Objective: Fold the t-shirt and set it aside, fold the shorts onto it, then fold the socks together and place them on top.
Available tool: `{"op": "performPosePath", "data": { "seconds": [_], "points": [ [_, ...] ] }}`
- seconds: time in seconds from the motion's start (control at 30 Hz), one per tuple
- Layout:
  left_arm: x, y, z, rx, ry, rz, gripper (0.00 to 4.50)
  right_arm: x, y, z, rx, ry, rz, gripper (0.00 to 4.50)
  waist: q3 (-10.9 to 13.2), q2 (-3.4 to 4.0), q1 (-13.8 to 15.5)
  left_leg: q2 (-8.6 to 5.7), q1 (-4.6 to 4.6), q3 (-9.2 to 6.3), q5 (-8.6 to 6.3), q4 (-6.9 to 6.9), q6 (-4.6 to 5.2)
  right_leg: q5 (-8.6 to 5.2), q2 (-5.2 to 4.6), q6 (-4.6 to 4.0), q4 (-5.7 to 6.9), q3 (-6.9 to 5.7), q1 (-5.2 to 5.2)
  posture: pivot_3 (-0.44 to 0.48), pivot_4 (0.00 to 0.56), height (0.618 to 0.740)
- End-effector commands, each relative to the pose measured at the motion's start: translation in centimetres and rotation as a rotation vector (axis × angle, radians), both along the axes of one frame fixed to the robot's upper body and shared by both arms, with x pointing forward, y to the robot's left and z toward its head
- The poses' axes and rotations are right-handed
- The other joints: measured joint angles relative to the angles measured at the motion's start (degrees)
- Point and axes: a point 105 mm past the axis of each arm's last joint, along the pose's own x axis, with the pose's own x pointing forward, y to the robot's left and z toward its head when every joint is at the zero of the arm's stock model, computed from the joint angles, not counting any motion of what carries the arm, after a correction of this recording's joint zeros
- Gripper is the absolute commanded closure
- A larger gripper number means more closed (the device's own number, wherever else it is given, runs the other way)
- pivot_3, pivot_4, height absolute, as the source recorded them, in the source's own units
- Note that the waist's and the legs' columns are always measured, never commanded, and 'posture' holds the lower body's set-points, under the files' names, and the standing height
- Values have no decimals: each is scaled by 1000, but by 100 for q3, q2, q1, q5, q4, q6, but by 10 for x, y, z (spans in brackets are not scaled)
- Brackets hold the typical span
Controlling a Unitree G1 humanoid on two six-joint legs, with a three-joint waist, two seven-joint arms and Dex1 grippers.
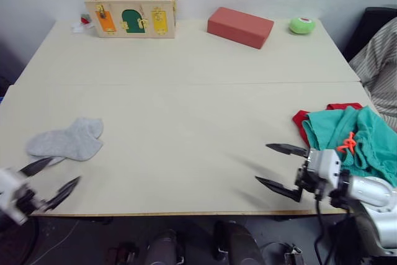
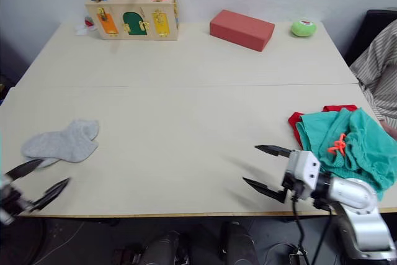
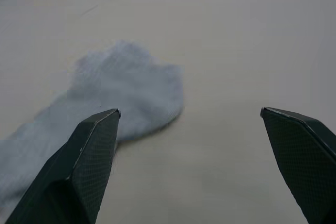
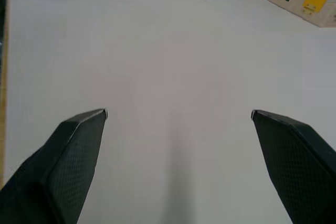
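The grey socks (image 1: 67, 140) lie flat near the table's front left. My left gripper (image 1: 51, 180) hangs open just in front of them at the table edge; the left wrist view has the socks (image 3: 121, 98) just past one fingertip. At the front right, the teal shorts (image 1: 356, 136) with an orange drawstring (image 1: 346, 143) lie on the red t-shirt (image 1: 302, 120), of which only edges show. My right gripper (image 1: 280, 168) stands open left of that pile, over bare table, holding nothing.
At the back of the table (image 1: 186, 91) stand a wooden latch box (image 1: 131, 12), a red block (image 1: 240, 26) and a green ball (image 1: 302, 25). A person's striped sleeve (image 1: 378, 69) reaches in at the right edge.
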Motion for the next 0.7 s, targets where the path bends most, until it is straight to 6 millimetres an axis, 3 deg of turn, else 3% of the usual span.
{"op": "performPosePath", "data": {
  "seconds": [0.03, 0.17, 0.27, 0.47, 0.57, 0.7],
  "points": [
    [-25, 33, 2, -25, -6, 183, 0, 1, 8, 5, -1, -63, 15, 27, -4, -11, 18, 0, 0, -2, 0, 0, 0, -1, 0, -1, 0, -2, 0, 0, 150, 740],
    [-44, 52, -11, -86, 78, 305, 0, -2, 18, 9, 59, -52, 51, 27, -15, -30, 32, 0, 0, -8, -21, 0, 32, -4, -1, -8, 0, -8, 0, 0, 150, 740],
    [-17, 44, 7, -94, 46, 261, 0, -10, 27, 23, 113, -51, 104, 27, -17, -38, 59, 1, 0, -10, -24, 0, 32, -5, -3, -10, 1, -8, 1, 0, 150, 740],
    [52, -7, 22, 44, 193, 26, 0, -18, 46, 38, 152, -44, 171, 27, -25, -50, 168, 1, 3, -24, -18, 0, 23, -6, -5, -19, 11, -15, 4, 0, 150, 740],
    [67, -23, 12, 118, 311, -52, 0, -14, 48, 41, 161, -30, 166, 27, -22, -45, 93, 1, 0, -12, -7, -2, -14, -6, -5, -19, 10, -10, 0, 0, 150, 740],
    [80, -19, 4, 187, 409, -60, 0, -16, 50, 41, 160, 6, 176, 27, -22, -45, -23, 5, -1, 5, -1, -21, -3, -13, 5, -21, 9, -14, -12, 0, 150, 740]
  ]
}}
